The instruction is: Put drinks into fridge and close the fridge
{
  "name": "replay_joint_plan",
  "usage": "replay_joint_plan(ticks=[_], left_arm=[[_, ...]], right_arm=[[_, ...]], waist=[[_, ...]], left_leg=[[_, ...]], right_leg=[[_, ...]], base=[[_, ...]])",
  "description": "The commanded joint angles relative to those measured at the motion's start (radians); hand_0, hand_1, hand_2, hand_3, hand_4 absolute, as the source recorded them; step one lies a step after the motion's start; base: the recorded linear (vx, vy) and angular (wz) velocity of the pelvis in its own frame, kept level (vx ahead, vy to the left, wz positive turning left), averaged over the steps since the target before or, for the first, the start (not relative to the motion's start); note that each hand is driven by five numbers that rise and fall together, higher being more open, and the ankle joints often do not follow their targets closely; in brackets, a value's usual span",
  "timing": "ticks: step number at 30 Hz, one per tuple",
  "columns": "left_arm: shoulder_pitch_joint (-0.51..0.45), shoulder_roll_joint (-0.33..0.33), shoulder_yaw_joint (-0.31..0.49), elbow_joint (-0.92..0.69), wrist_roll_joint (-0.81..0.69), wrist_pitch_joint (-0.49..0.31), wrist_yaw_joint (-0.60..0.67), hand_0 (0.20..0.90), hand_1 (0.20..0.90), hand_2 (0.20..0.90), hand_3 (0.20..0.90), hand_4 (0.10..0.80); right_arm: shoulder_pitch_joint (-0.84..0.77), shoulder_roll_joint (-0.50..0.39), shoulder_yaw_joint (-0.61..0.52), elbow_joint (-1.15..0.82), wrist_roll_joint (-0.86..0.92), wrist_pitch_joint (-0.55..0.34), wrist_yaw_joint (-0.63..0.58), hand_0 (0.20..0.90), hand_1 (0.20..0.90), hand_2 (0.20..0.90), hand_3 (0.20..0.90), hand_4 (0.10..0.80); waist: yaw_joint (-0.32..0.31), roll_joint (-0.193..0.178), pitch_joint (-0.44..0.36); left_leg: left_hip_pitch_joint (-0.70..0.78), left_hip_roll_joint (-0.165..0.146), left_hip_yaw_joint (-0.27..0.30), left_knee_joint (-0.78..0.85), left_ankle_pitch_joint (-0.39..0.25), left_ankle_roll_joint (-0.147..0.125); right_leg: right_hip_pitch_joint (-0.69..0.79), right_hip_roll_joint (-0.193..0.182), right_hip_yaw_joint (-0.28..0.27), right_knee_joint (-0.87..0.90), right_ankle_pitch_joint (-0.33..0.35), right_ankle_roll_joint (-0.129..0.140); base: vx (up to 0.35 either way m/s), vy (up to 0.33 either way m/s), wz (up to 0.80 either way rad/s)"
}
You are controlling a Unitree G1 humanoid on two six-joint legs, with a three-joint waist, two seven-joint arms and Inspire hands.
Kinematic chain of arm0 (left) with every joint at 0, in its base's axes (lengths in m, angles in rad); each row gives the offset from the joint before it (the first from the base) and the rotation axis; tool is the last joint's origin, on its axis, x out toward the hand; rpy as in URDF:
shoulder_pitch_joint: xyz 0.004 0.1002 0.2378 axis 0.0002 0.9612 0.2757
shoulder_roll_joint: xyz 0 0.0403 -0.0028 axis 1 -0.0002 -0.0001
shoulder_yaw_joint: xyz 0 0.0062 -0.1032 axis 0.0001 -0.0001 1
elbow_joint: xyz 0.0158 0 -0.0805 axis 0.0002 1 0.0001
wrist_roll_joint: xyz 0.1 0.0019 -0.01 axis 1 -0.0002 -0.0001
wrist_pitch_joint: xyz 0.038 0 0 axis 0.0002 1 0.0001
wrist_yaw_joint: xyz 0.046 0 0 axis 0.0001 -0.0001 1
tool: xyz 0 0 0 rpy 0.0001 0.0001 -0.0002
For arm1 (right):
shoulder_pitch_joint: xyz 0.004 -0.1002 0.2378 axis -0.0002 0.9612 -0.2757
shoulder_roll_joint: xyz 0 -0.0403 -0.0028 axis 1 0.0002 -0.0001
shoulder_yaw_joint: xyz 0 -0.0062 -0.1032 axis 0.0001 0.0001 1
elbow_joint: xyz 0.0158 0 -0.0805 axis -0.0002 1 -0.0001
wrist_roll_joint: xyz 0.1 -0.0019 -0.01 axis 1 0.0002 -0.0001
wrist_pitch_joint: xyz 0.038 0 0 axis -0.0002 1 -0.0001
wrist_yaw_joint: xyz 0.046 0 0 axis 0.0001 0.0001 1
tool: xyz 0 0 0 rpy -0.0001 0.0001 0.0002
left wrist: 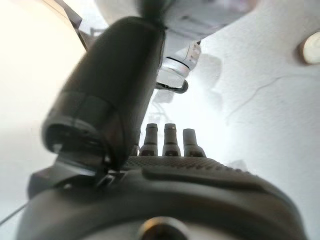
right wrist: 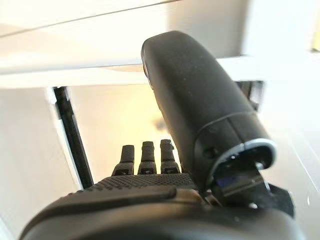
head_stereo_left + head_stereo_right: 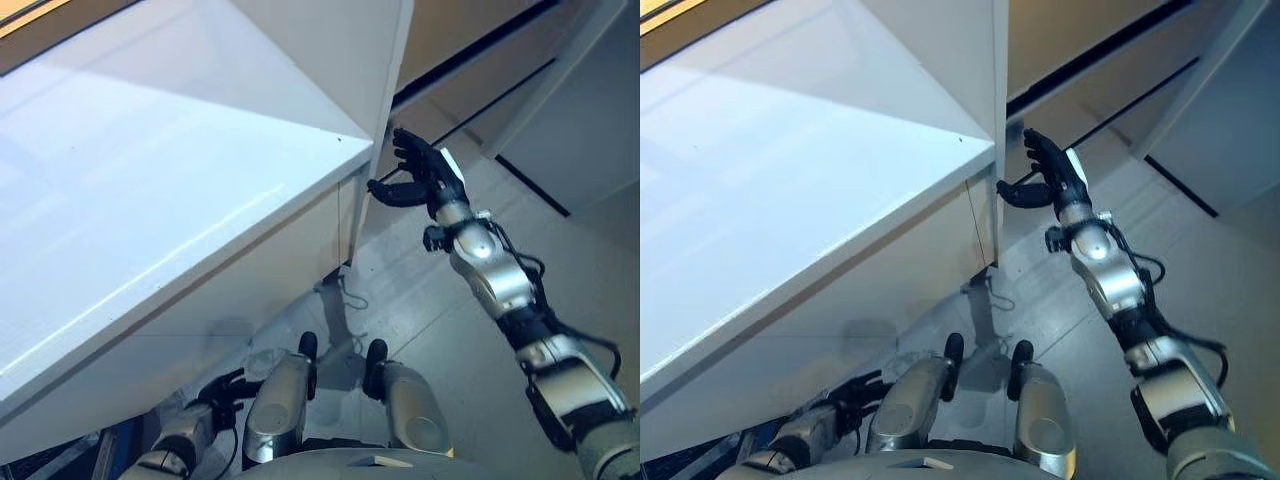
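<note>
A big white counter (image 3: 150, 200) fills the left and middle of the eye views, its flat top sloping toward me, with a white upright panel (image 3: 320, 60) rising behind its far corner. My right hand (image 3: 425, 175) is raised just right of that corner and the counter's front edge (image 3: 355, 215), fingers straight and thumb pointing at the edge, holding nothing. In the right wrist view the right hand (image 2: 150, 200) faces a white edge with a dark gap beside it. My left hand (image 3: 215, 395) hangs low by the counter's base, open and empty. No drink shows in any view.
Grey floor (image 3: 420, 310) stretches to the right of the counter. A tan fridge or cabinet front with dark strips (image 3: 480, 55) runs along the back right, and a grey panel (image 3: 590, 130) stands at the far right.
</note>
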Motion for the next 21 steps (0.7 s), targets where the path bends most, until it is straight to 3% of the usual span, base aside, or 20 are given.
replay_joint_plan(ticks=[1,7,10,14,16,17,21], left_arm=[[0.078,0.014,0.007,-0.01,-0.002,-0.01,-0.025,0.9,0.9,0.9,0.9,0.8],[0.13,0.013,0.058,0.008,0.021,-0.027,-0.065,0.9,0.9,0.9,0.9,0.8],[0.125,0.019,0.066,0.048,0.018,-0.055,-0.076,0.9,0.9,0.9,0.9,0.8],[0.089,0.021,0.06,0.111,0.037,-0.104,-0.103,0.9,0.9,0.9,0.9,0.8],[0.075,0.019,0.046,0.147,0.059,-0.132,-0.113,0.9,0.9,0.9,0.9,0.8],[0.071,0.018,0.04,0.158,0.059,-0.143,-0.118,0.9,0.9,0.9,0.9,0.8],[0.063,-0.001,0.037,0.191,0.08,-0.155,-0.12,0.9,0.9,0.9,0.9,0.8]], right_arm=[[0.139,0.039,-0.135,-0.019,0.0,-0.145,0.062,0.9,0.9,0.9,0.9,0.8],[0.389,0.101,-0.192,0.218,-0.119,-0.113,0.045,0.9,0.9,0.9,0.9,0.8],[0.426,0.128,-0.193,0.376,-0.122,-0.101,0.058,0.9,0.9,0.9,0.9,0.8],[0.45,0.168,-0.196,0.681,-0.183,-0.066,0.07,0.9,0.9,0.9,0.9,0.8],[0.45,0.186,-0.195,0.829,-0.232,0.014,0.154,0.9,0.9,0.9,0.9,0.8],[0.452,0.195,-0.181,0.904,-0.264,0.008,0.194,0.9,0.9,0.9,0.9,0.8],[0.446,0.222,-0.156,0.984,-0.238,0.079,0.234,0.9,0.9,0.9,0.9,0.8]], waist=[[-0.044,-0.061,-0.187],[-0.097,-0.067,-0.264],[-0.106,-0.065,-0.276],[-0.106,-0.056,-0.287],[-0.107,-0.055,-0.288],[-0.104,-0.054,-0.285],[-0.094,-0.05,-0.288]], left_leg=[[0.075,-0.029,0.082,-0.048,-0.078,0.05],[0.162,-0.007,0.136,-0.188,-0.05,0.037],[0.18,-0.001,0.154,-0.237,-0.033,0.029],[0.18,0.005,0.14,-0.293,-0.004,0.021],[0.174,0.008,0.15,-0.284,-0.007,0.022],[0.174,0.007,0.151,-0.277,-0.01,0.023],[0.186,0.001,0.142,-0.274,-0.019,0.03]], right_leg=[[0.13,0.001,0.062,-0.153,0.036,0.062],[0.174,0.016,0.089,-0.281,0.102,0.099],[0.182,0.02,0.085,-0.323,0.124,0.108],[0.183,0.033,0.09,-0.334,0.121,0.11],[0.176,0.029,0.087,-0.33,0.119,0.108],[0.178,0.028,0.083,-0.331,0.119,0.106],[0.195,0.029,0.076,-0.327,0.105,0.101]], base=[[-0.029,0.033,-0.2],[-0.052,-0.006,-0.27],[-0.077,-0.029,-0.28],[-0.076,-0.032,-0.18],[-0.071,-0.013,0.02],[-0.04,-0.01,-0.01],[0.0,0.0,0.0]])
